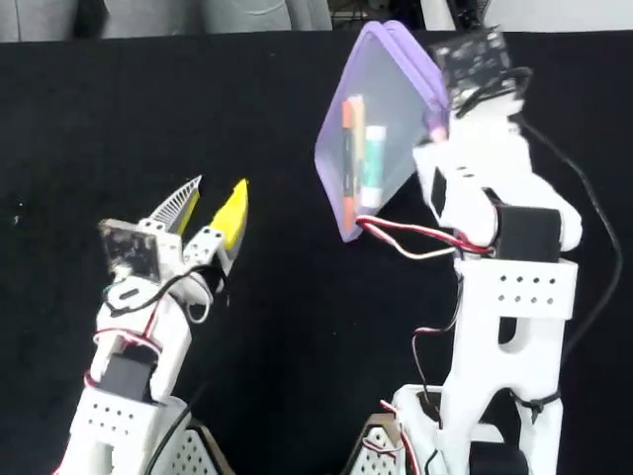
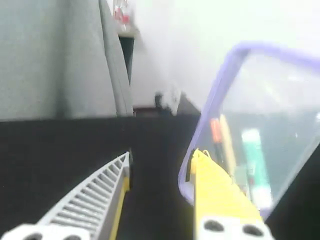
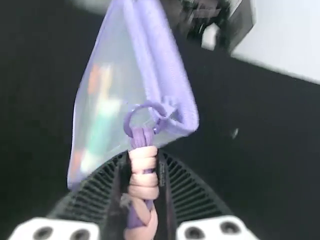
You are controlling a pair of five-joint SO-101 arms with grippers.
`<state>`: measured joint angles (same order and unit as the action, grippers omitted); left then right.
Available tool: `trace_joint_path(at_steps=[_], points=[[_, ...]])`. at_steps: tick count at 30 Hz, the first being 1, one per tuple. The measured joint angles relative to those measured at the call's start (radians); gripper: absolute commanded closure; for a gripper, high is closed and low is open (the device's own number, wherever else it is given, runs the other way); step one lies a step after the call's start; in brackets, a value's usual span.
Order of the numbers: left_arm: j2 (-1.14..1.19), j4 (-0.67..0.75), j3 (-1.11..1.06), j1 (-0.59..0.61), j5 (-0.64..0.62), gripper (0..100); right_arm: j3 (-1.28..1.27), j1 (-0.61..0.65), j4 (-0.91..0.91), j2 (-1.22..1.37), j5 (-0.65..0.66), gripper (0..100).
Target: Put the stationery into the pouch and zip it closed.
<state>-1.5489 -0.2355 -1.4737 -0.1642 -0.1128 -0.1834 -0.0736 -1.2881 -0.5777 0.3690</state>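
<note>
Right tool (image 3: 142, 170) is clamped on the zipper-pull cord (image 3: 143, 155), a pink and purple braided loop, pinched tight between the two dark ribbed fingers. The cord runs up to a purple ring (image 3: 142, 115) at one corner of the pouch (image 1: 381, 119). The pouch is translucent with a purple border. It's up off the black desk (image 1: 148, 119) at the far right side, hanging tilted from that corner with its flat face turned toward the left arm. Stationery is inside, lying side by side against the clear wall: an orange pen (image 1: 349, 148) and just beside it a green-and-white stick (image 1: 374, 163). Can't tell exactly what the stick is, maybe a glue stick or a marker. Can't tell how far the zip is run along the top edge. Left tool (image 1: 216, 193) is part open and holding nothing, with the yellow finger (image 2: 215, 195) on one side and the ribbed white finger (image 2: 95, 200) on the other. It sits raised over the left-middle part of the desk, pointing toward the pouch but apart from it, with bare black desk between them. Both arm bases are at the near edge of the desk.
</note>
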Motion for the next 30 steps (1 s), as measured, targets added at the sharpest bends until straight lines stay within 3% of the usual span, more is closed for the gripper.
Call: trace_joint_path(at_steps=[7, 17, 30], points=[[-0.213, -0.123, -0.048, -0.002, -0.003, 80, -0.014, 0.0, -0.146, -0.003, 0.114, 98.7], [-0.261, -0.313, -0.051, 0.006, -0.003, 80, -0.371, -0.002, -0.058, 0.002, 0.229, 98.3], [-0.261, -0.316, -0.074, 0.006, -0.005, 80, -0.446, -0.048, -0.037, -0.011, 0.331, 97.9]])
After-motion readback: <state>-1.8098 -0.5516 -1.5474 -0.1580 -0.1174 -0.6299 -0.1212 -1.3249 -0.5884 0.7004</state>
